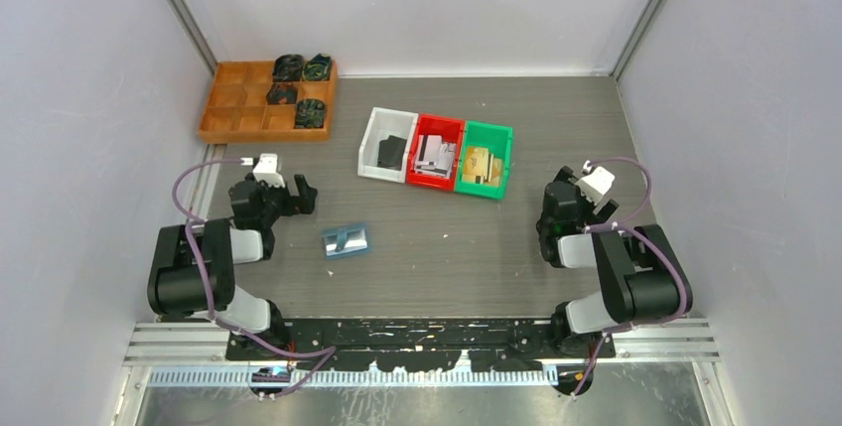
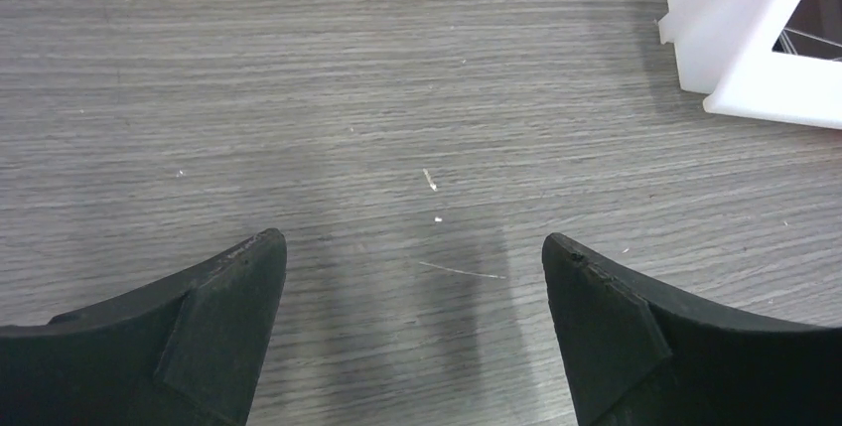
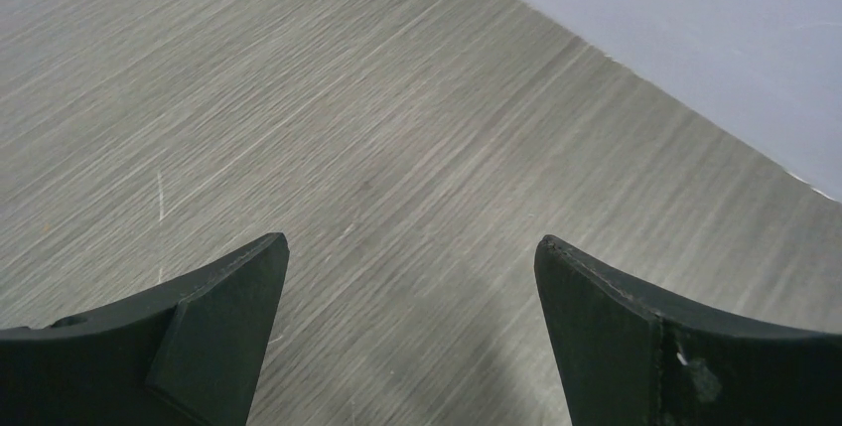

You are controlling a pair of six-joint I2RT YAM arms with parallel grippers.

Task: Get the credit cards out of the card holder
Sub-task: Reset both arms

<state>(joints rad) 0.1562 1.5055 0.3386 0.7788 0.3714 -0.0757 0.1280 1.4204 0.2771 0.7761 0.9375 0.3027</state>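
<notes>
- Holder [image 1: 346,240] lay flat on the surface [image 1: 477,257], in front of the left arm and well apart from the right one. Slate-blue, with a darker strip across its middle, probably the tab. Looked folded shut, though too small in the top view to be sure.
- No cards visible at the holder; presumably tucked inside.
- Left end effector [image 2: 412,243] open, fingers spread wide over bare surface, nothing between them. It sat near the holder, off to the holder's far-left. The corner of the white bin [image 2: 740,39] showed at the upper right of its wrist view; the holder did not.
- Right end effector [image 3: 411,241] also open and empty, above bare surface near the right wall.
- White, red [image 1: 437,126] and green [image 1: 489,132] bins stood in a row behind the holder. Tan-gold flat pieces [image 1: 479,165] lay in the green one; could not tell whether they were cards.
- Step in hand, by my reading: the approach. Nothing gripped, holder untouched.
- Next move likely calls for the left arm to swing toward the holder and come down on it, one arm pinning the soft body while the other lifts the flap. Thin cards will need a fine edge pinch.
</notes>
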